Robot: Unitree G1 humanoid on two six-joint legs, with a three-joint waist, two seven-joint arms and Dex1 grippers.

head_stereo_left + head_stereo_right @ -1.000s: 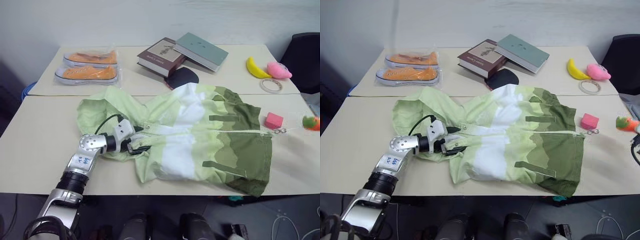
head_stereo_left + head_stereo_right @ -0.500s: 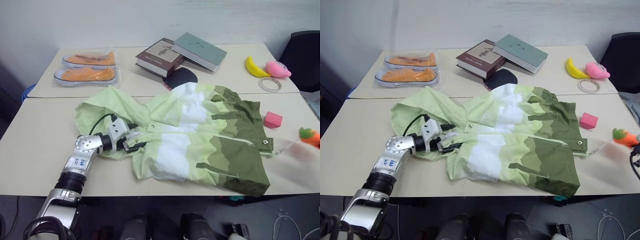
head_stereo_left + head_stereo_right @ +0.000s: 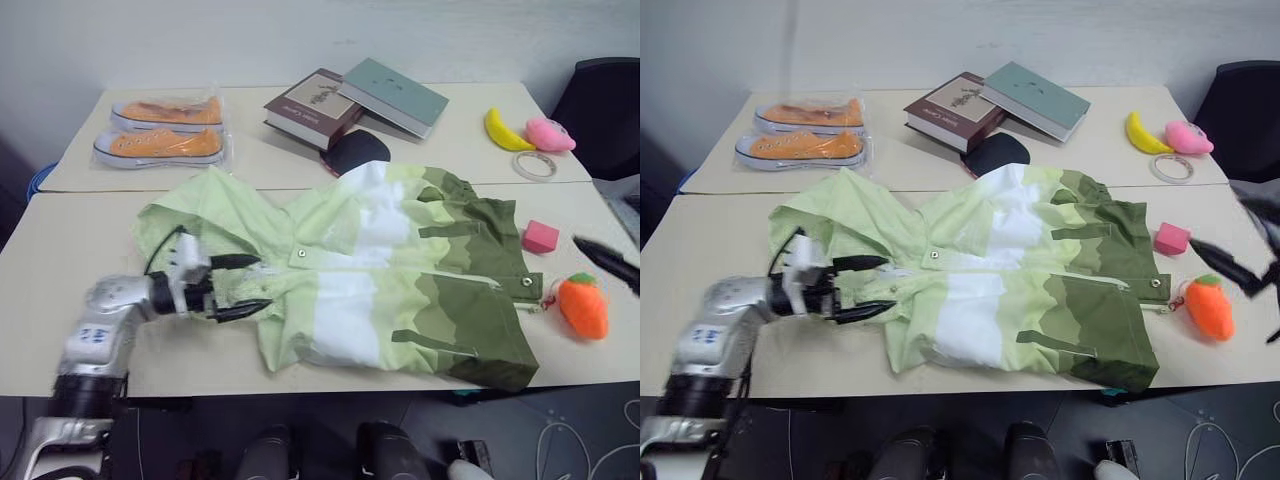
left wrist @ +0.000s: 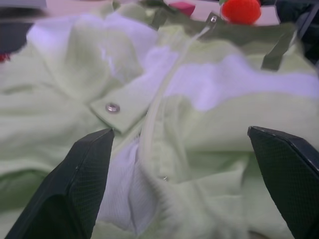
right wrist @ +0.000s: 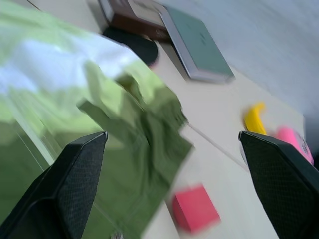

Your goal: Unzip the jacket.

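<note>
Since a second ago, we see the left gripper [image 3: 238, 285] pulled back off the jacket's [image 3: 380, 270] collar, fingers spread and empty. The right gripper [image 3: 1230, 262] now hovers wide open beside an orange plush carrot [image 3: 583, 305] dropped at the hem. One jacket lies mid-table; beyond it, one pink block [image 3: 541, 237], two books [image 3: 355, 98], two orange shoes [image 3: 160, 128].

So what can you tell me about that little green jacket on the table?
The jacket is a small hooded fabric one in light-green, white and olive-green bands, with silver snaps and a pale zipper along its front. It lies spread flat and rumpled across the near table, hood toward the robot's left, hem toward its right. An orange toy lies just off the hem, seemingly tied to the zipper. The open left tool sits at the collar.
</note>
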